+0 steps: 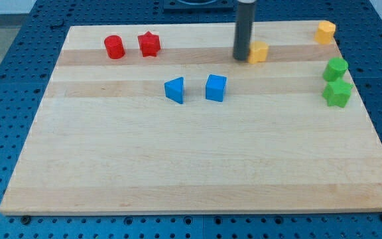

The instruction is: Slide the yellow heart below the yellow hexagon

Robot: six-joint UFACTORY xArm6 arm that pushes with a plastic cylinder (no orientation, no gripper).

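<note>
The yellow heart (259, 51) lies on the wooden board near the view's top, right of centre. My tip (242, 58) touches its left side. The yellow hexagon (325, 31) sits in the board's top right corner, up and to the right of the heart, with a wide gap between them.
A red cylinder (114, 47) and a red star (149, 44) stand at the top left. A blue triangle (174, 89) and a blue cube (215, 87) sit near the middle. Two green blocks (335, 69) (337, 93) lie along the right edge.
</note>
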